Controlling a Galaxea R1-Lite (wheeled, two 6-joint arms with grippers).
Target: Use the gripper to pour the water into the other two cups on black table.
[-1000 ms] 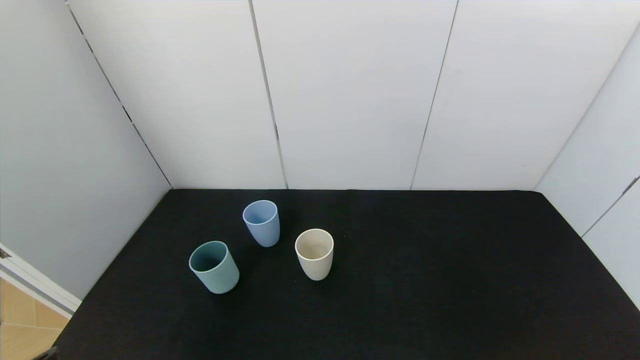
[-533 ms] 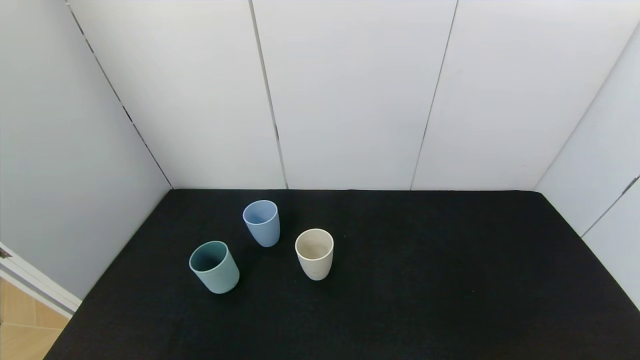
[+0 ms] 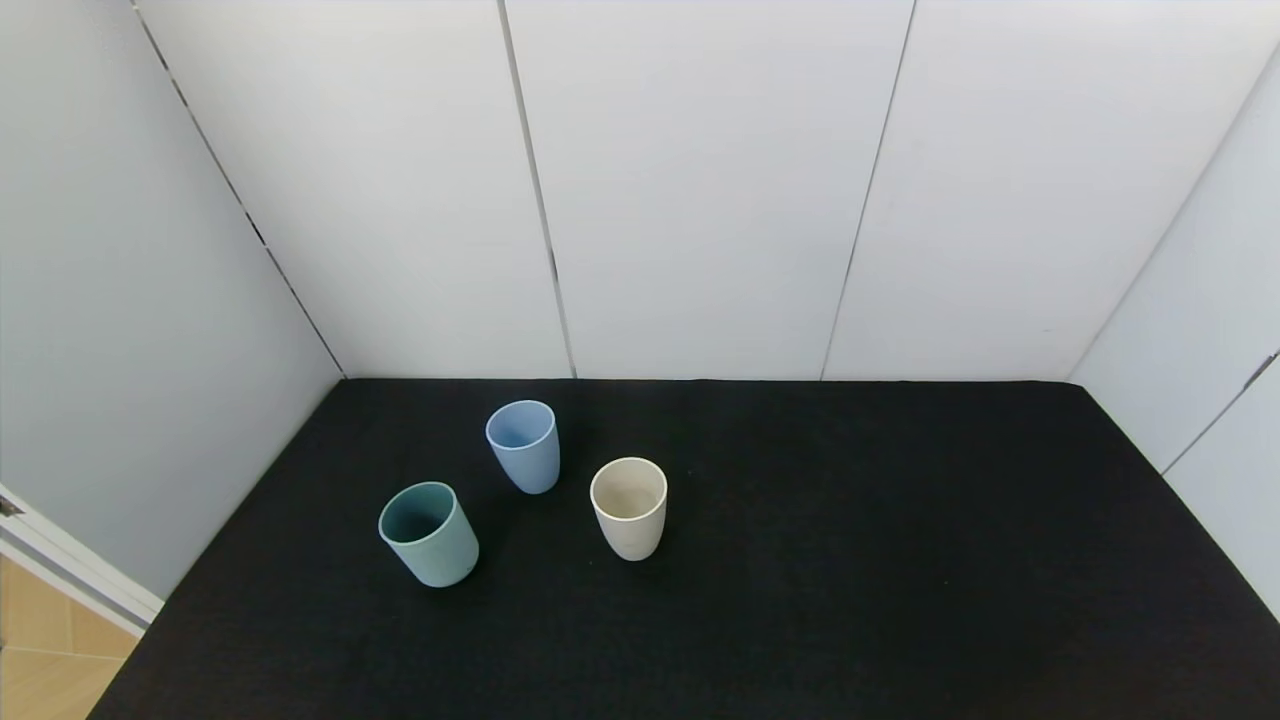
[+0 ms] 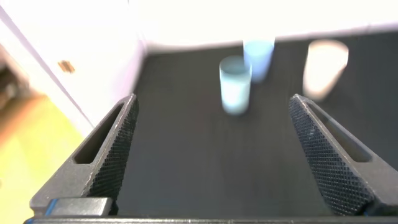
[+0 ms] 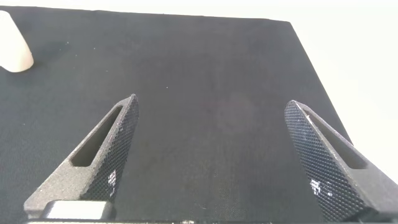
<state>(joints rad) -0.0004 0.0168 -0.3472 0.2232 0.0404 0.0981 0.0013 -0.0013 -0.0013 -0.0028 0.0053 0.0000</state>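
Note:
Three cups stand upright on the black table (image 3: 850, 560). The light blue cup (image 3: 523, 445) is farthest back, the cream-beige cup (image 3: 629, 507) is to its right and nearer, and the wider teal-green cup (image 3: 428, 533) is at the left front. Neither arm shows in the head view. In the left wrist view my left gripper (image 4: 212, 102) is open and empty over the table, with the teal-green cup (image 4: 235, 85) ahead of it and the blue cup (image 4: 258, 57) and cream cup (image 4: 324, 68) beyond. My right gripper (image 5: 211, 102) is open and empty over bare cloth, with the cream cup (image 5: 12, 43) far off at the edge.
White panel walls (image 3: 700, 200) close the table at the back and both sides. The table's left edge drops to a tan floor (image 3: 40, 650). The right half of the table holds no objects.
A small dark shape at the lower left corner of the head view a second ago is gone. The cups have not moved.

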